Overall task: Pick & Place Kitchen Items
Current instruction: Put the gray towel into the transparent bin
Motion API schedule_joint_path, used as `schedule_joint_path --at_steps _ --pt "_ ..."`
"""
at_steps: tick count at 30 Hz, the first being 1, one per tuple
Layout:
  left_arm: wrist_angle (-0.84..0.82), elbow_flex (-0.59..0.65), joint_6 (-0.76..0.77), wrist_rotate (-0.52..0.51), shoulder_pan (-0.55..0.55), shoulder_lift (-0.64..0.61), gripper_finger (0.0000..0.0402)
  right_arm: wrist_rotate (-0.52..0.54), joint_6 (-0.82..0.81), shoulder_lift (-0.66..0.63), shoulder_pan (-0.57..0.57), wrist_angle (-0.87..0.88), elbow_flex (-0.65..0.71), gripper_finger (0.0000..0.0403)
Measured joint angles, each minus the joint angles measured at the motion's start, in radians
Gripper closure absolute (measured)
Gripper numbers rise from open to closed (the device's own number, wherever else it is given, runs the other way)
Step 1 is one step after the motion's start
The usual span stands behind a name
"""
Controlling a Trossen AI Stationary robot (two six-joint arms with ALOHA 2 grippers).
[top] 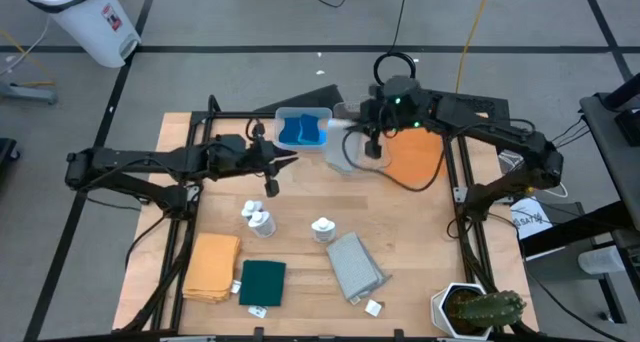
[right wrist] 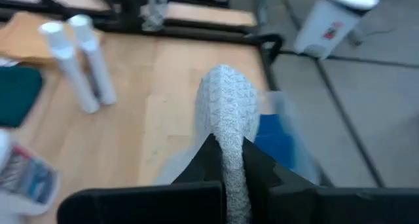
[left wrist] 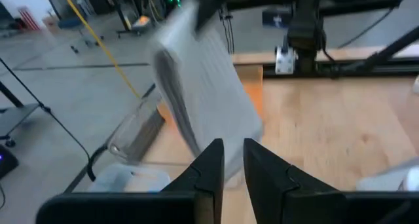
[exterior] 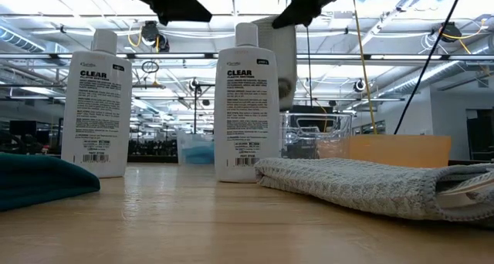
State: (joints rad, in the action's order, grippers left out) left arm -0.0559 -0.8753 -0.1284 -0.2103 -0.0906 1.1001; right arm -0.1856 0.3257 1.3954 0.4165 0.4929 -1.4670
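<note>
My right gripper (right wrist: 229, 150) is raised over the table's far middle and shut on a grey folded cloth (top: 343, 147), which also shows in the low view as a grey folded cloth (exterior: 284, 59). My left gripper (left wrist: 234, 160) hovers a little to its left, fingers slightly apart with nothing between them. A second grey cloth (top: 355, 267), a mustard-yellow cloth (top: 212, 267) and a dark green cloth (top: 263, 282) lie flat on the near table. Three white bottles (top: 257, 217) (top: 322, 229) stand upright. Small blue cloth pieces (top: 300, 130) lie in a clear bin. My right gripper pinches a thin gathered edge of the grey cloth between its two fingers. The fingers slant downward from the table's right side. The cloth bulges out ahead of the fingertips, hangs below them (exterior: 284, 71) and is clear of the table.
An orange tray (top: 418, 160) lies at the far right, beside a clear bin (exterior: 312, 137). A potted cactus (top: 480, 310) stands at the near right corner. Bare wood lies between the bottles and the bins.
</note>
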Motion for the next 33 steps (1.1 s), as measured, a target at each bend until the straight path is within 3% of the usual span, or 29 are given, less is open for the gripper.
schedule_joint_path --at_steps 8,12,18,24,33 --pt "-0.011 0.000 0.002 0.000 0.000 -0.006 0.0339 -0.002 0.104 -0.006 0.177 -0.031 0.000 0.0402" --pt "-0.016 0.000 0.002 0.000 0.000 -0.007 0.0339 0.000 0.122 0.055 0.270 -0.070 0.001 0.0402" --pt "-0.023 0.000 0.002 0.000 0.000 -0.007 0.0339 -0.001 0.286 0.186 0.352 -0.154 0.001 0.0402" --pt "-0.024 0.000 0.005 0.000 0.000 -0.007 0.0339 -0.054 0.495 0.283 0.344 -0.144 0.001 0.0403" --pt "-0.031 0.000 0.014 0.000 0.000 -0.007 0.0339 -0.058 0.435 0.288 0.294 -0.049 0.001 0.0403"
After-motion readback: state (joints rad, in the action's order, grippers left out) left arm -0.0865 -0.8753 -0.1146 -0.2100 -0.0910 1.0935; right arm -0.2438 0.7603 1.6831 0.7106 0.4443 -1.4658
